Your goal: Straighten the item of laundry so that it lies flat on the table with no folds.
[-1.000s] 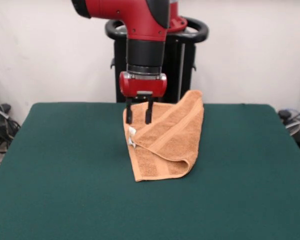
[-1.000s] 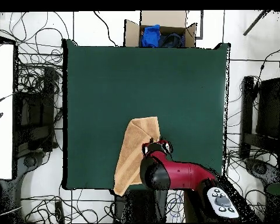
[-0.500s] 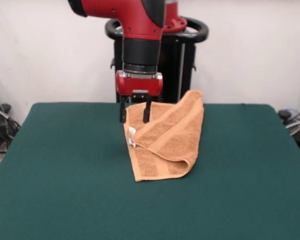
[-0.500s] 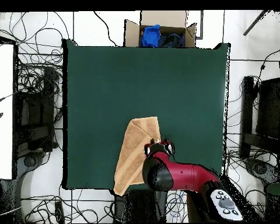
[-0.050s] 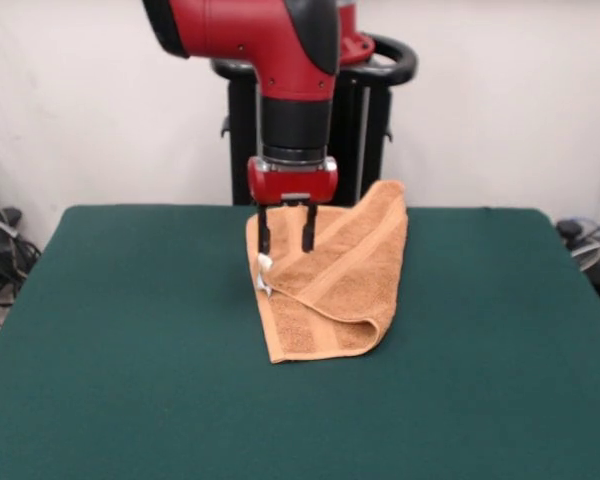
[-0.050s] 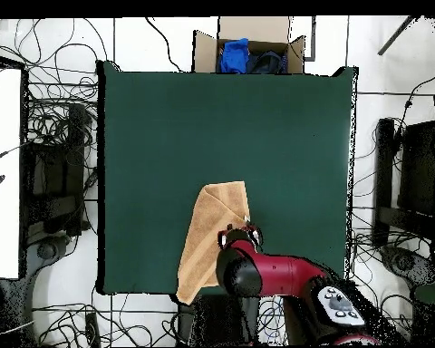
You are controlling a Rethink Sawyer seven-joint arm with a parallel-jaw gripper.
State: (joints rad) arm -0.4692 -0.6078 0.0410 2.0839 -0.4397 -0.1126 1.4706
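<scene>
A: Listing item one: orange-tan terry towel (image 5: 330,280), folded over itself, lying on the dark green table (image 5: 130,380) toward its far middle in the front view. Woven band runs diagonally across the upper layer; a rounded fold sits at the near right corner. Small white tag (image 5: 264,275) shows at the left edge.

B: Position from above?

A: Overhead view puts the towel (image 6: 207,237) near the table's (image 6: 167,127) bottom edge, its lower corner reaching that edge. Red arm (image 6: 275,272) covers part of the towel's right side.

B: Item two, the end effector?

A: End effector (image 5: 286,245), black fingers on a red housing, pointing straight down over the towel's far left corner. Fingers (image 5: 264,232) parted moderately, nothing between them. Tips are well above the cloth; they do not touch it.

B: Surroundings?

A: Cardboard box (image 6: 250,50) holding blue and dark cloth, beyond the table's top edge in the overhead view. Cables (image 6: 49,118) on the floor around the table.
</scene>
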